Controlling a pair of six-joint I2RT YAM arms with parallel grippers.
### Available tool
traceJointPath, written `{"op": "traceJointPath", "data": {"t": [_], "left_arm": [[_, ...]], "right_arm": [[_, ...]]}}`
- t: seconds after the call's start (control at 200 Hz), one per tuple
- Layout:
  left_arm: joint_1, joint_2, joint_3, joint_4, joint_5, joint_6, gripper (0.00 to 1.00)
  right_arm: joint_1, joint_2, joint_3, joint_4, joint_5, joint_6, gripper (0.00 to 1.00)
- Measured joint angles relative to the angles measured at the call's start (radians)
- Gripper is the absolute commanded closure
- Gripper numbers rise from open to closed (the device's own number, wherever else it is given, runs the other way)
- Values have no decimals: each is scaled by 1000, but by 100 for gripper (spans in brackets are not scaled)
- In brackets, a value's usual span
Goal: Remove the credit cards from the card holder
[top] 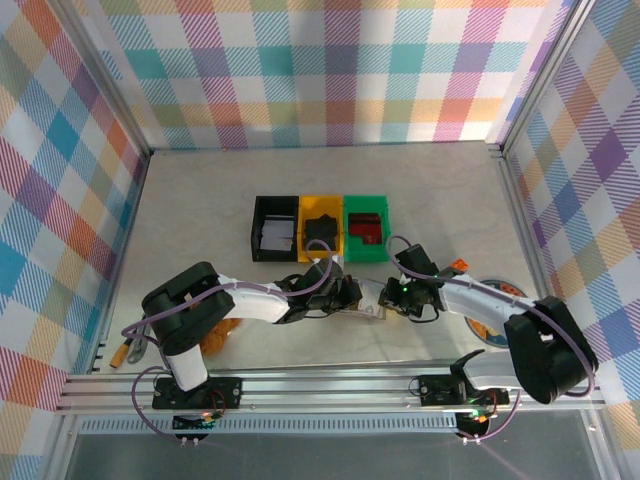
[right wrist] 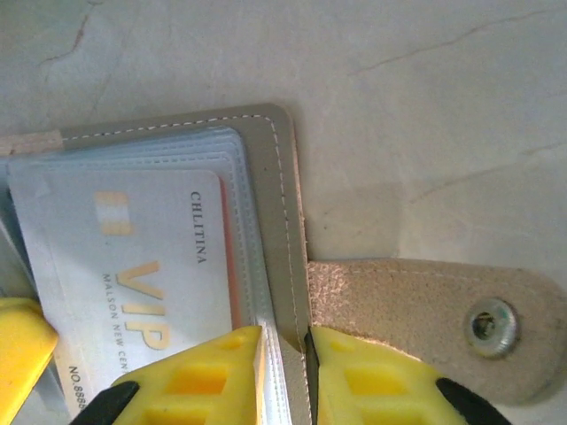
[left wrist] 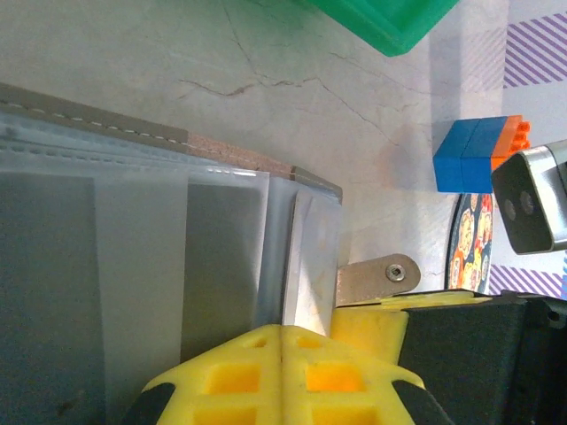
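Two grippers at the card holder
Near the green bin: left gripper nips its clear sleeves, right gripper is open at its tabbed edge beside a credit card.

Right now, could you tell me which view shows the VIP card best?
The right wrist view: the VIP card sits in the card holder, print readable. The left wrist view shows clear sleeves with no legible print; from the top, the holder is too small to show cards.
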Motion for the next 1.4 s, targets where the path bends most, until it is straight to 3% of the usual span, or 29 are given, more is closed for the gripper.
{"op": "traceJointPath", "data": {"t": [0.48, 0.685, 1.4], "left_arm": [[-5, 0, 0, -3, 19, 12, 100], [-5, 0, 0, -6, 19, 16, 100], [-6, -46, -27, -63, -53, 39, 100]], "right_arm": [[2, -50, 52, -41, -11, 5, 77], [4, -29, 52, 19, -62, 27, 78], [5, 52, -9, 132, -46, 84, 80]]}}
